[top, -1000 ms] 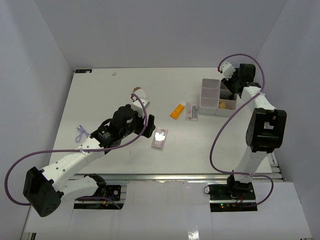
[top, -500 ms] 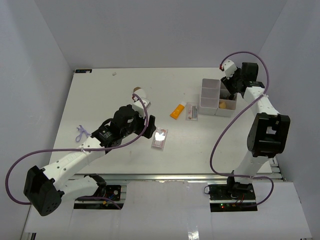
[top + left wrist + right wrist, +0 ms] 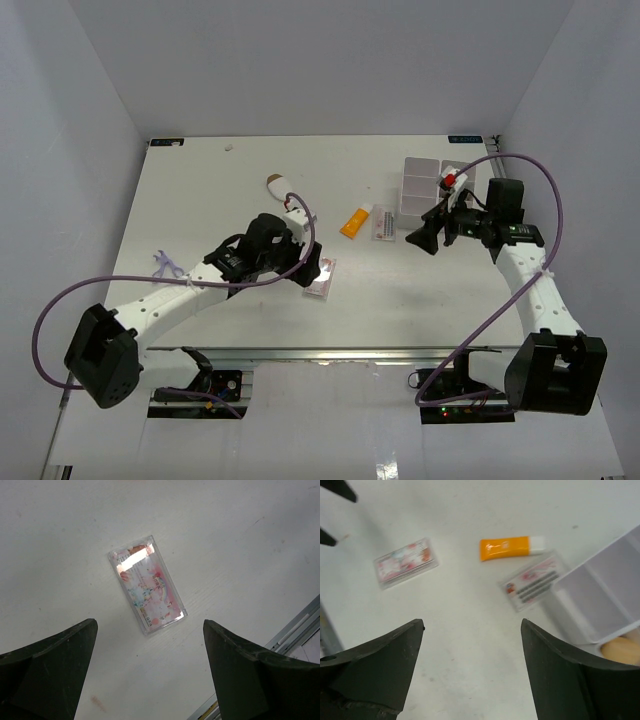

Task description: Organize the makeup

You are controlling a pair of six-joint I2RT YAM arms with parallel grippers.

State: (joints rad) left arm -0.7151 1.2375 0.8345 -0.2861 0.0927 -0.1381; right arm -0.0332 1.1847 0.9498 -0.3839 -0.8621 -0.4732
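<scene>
Left gripper (image 3: 308,262): jaws spread wide, holding nothing, poised over the pink palette (image 3: 147,591).
Pink palette: flat on the table, just ahead of the left fingertips and centred between them. Its long axis runs diagonal to the jaw line, so a wrist turn looks needed before closing across its narrow width.
Nearer arm: left.
Right gripper (image 3: 472,623): open, empty, well apart from that palette.
Ahead of it: orange tube (image 3: 512,546) and second palette (image 3: 535,581), near each other; the palette lies just beside the white box (image 3: 600,600).
White box: 1 tan sponge (image 3: 621,650) in 1 compartment; 2 visible neighbours empty.

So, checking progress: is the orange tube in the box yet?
Out. The orange tube lies on the table, apart from the white box.
</scene>
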